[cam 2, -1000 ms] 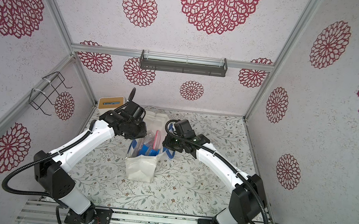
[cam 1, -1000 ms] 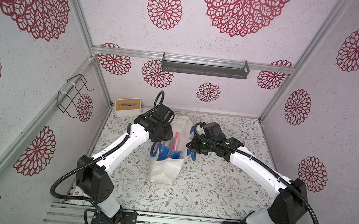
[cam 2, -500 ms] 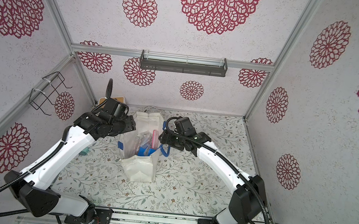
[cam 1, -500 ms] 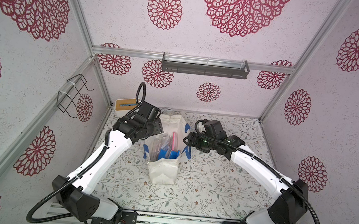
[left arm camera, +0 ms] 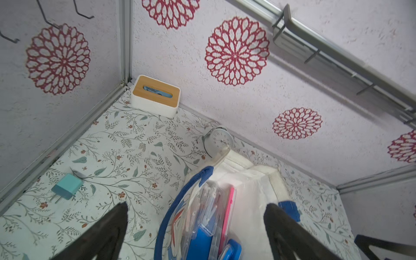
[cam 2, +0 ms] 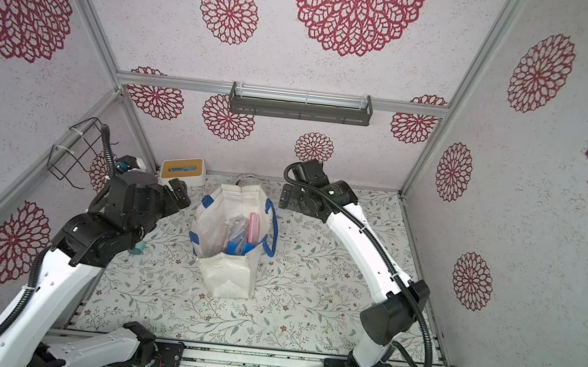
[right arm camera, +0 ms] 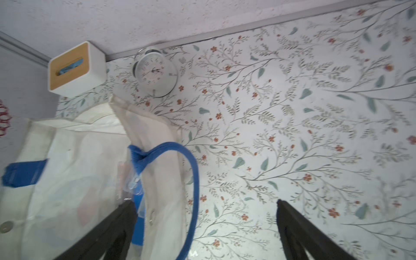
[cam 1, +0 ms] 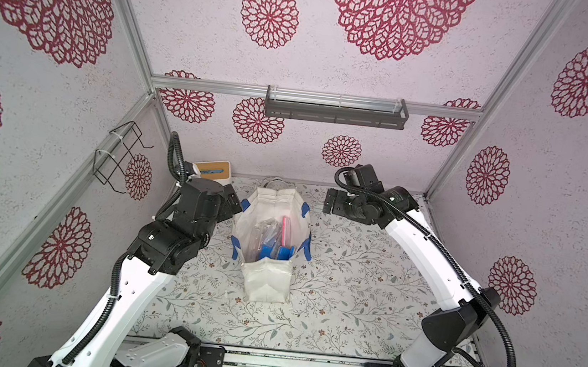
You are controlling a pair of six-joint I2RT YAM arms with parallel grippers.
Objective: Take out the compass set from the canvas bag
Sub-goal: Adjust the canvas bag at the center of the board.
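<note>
The off-white canvas bag (cam 1: 267, 286) (cam 2: 226, 278) stands upright mid-table with its mouth open and its blue strap handles (right arm camera: 191, 171) hanging down its sides. Inside stands the compass set (left arm camera: 206, 216), a clear plastic case with a blue insert (cam 1: 272, 238) (cam 2: 238, 236), next to a pink-edged case. My left gripper (cam 1: 234, 203) (cam 2: 180, 193) (left arm camera: 195, 207) hovers open just left of the bag's rim, holding nothing. My right gripper (cam 1: 331, 201) (cam 2: 287, 198) (right arm camera: 205, 203) hangs open to the right of the bag, also holding nothing.
A wood-topped tissue box (cam 1: 212, 170) sits in the back left corner. An alarm clock (left arm camera: 217, 140) (right arm camera: 155, 74) lies behind the bag. A teal charger plug (left arm camera: 66, 189) (cam 2: 138, 248) lies left of the bag. A wire basket (cam 1: 120, 155) hangs on the left wall, a grey shelf (cam 1: 335, 108) on the back wall.
Both grippers opened wide and drew back outward from the bag's mouth, left to the left and right to the right. The handles dropped and the bag stands free.
</note>
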